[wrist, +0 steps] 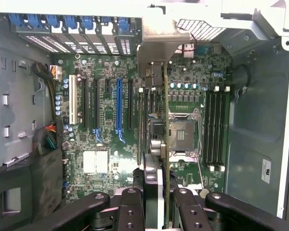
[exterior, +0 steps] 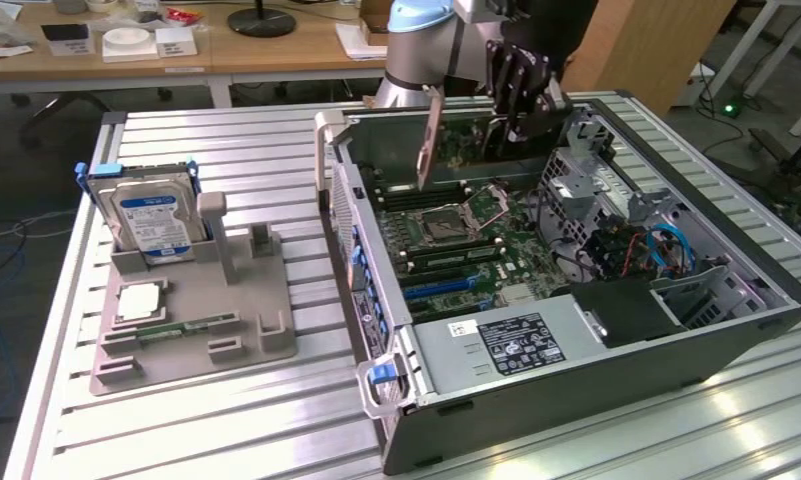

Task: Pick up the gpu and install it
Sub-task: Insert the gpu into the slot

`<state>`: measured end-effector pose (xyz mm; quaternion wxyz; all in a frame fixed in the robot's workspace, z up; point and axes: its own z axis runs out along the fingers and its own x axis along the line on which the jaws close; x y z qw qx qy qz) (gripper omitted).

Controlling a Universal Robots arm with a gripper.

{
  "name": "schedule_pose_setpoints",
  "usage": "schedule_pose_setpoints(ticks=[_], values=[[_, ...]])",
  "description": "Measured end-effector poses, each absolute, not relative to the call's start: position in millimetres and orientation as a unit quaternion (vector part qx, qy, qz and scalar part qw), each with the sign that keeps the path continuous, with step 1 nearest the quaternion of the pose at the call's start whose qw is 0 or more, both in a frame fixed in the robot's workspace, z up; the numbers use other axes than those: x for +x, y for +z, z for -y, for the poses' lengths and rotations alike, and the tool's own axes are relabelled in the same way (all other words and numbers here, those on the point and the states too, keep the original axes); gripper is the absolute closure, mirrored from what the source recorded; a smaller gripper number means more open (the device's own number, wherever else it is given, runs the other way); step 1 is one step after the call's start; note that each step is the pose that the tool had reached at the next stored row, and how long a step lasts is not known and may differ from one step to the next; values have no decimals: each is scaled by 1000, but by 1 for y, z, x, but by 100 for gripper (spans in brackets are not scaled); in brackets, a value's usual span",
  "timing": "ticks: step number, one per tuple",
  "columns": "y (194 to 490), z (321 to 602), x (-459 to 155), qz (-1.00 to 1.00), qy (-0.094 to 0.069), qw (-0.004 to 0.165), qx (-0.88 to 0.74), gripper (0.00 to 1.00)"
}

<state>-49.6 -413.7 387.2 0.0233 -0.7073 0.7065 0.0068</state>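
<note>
Item: gpu (exterior: 431,140). Pickup done. Your gripper (exterior: 523,112) is clamped narrowly on its top edge and holds it upright above the motherboard (wrist: 101,139) inside the open computer case (exterior: 720,330). Outstanding: card not yet seated in a slot.

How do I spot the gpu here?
Find the big open computer case on the metal table. Above its green board hangs the black gripper, holding the gpu: a thin flat card standing on edge, unlike the blue-labelled hard drive parked in the grey tray.
</note>
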Motion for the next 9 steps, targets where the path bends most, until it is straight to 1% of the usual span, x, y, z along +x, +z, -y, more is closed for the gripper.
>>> schedule_pose_setpoints(ticks=[9], values=[[384, 414, -49, -706, 5, 25, -707, 72]])
